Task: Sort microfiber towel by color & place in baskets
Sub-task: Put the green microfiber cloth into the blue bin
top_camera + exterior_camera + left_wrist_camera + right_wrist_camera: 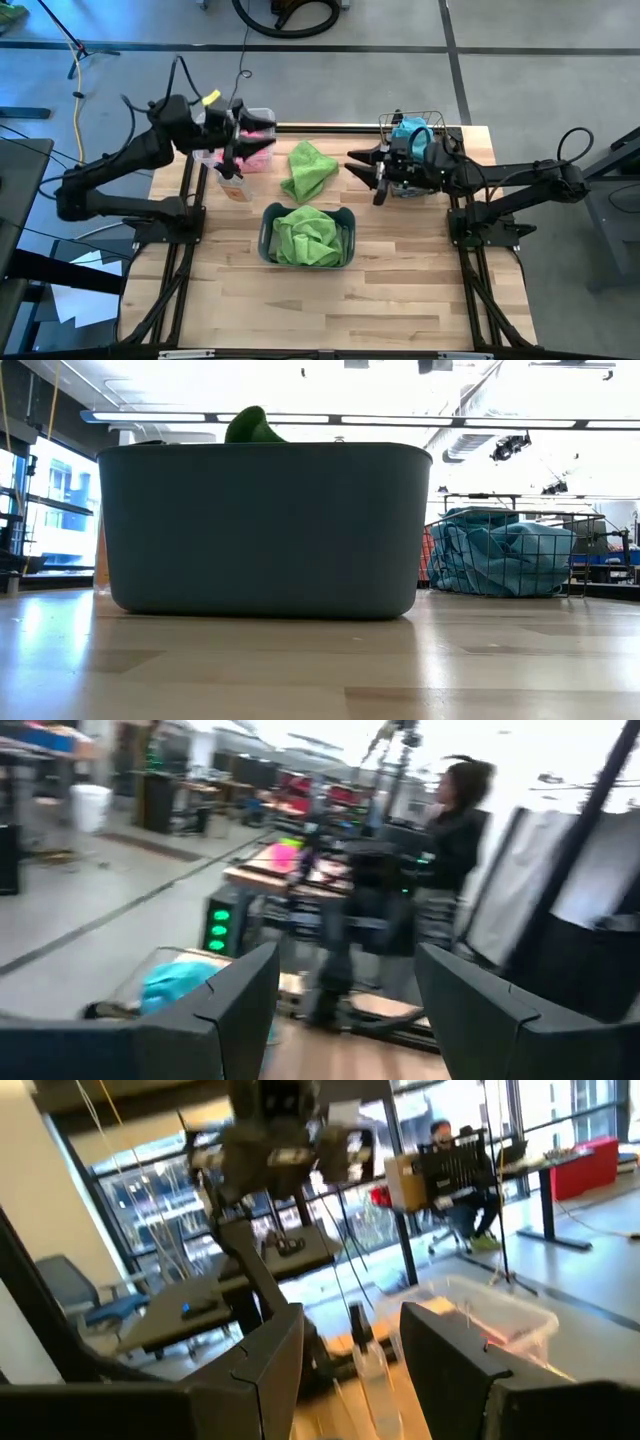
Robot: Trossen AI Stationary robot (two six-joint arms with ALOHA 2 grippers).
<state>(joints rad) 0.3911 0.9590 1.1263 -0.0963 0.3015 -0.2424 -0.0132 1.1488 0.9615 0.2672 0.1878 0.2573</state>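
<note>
The left gripper [232,150] hangs with fingers apart and empty, above the clear plastic bin [262,120] holding pink cloth near the far left corner of the tabletop [400,300]. The right gripper [365,170] hangs with a gap between its fingers, holding nothing, just beside the dark wire-mesh basket [420,118] of blue towels near the far right corner. Between the two, toward the far edge, lies the one loose green towel [308,170], crumpled with its long axis running from far edge to near edge. It looks about equally near to either gripper. Its likely goal, the grey-blue plastic tub [270,240] already holding green cloth, sits just nearside of it at the table's middle. A small spray bottle [231,183] stands below the left gripper, close to that arm's path.
</note>
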